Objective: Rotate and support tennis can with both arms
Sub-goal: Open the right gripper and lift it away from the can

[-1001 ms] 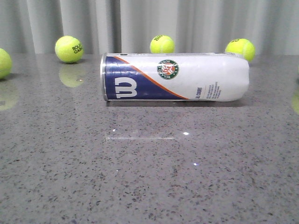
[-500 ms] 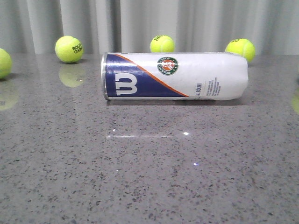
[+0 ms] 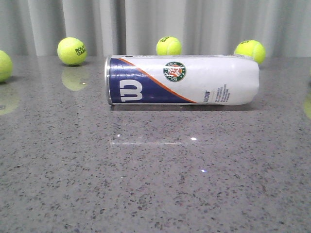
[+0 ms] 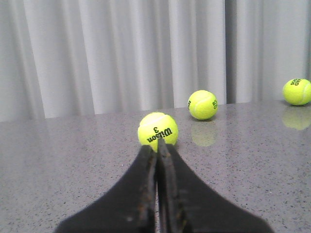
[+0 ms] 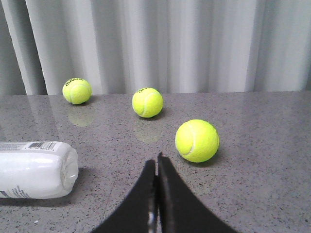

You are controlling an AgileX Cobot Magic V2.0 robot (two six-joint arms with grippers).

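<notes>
A long white plastic tennis can lies on its side on the gray speckled stone table. The table top is smooth and shiny, and little lights shine back from it. The can is a round tube. Its navy blue end with the thin silver rim points to the left, and a big white W sits on the blue part. An orange stripe runs slantwise between the blue and the white. A round green and orange badge sits near the middle. Small dark print farther right is too tiny to read. What is in the can cannot be seen.

Fuzzy yellow tennis balls rest on the table behind the can, near a pale gray curtain with long folds. The back left ball has black letters on it.

The left black gripper has its two pointed fingers pressed together, with nothing between them. A yellow ball marked "Wilson 3" sits just past its tip.

The right black gripper is pinched closed too and holds nothing. The white end of the can lies off to one side of it, and a plain yellow ball rests near its tip.
</notes>
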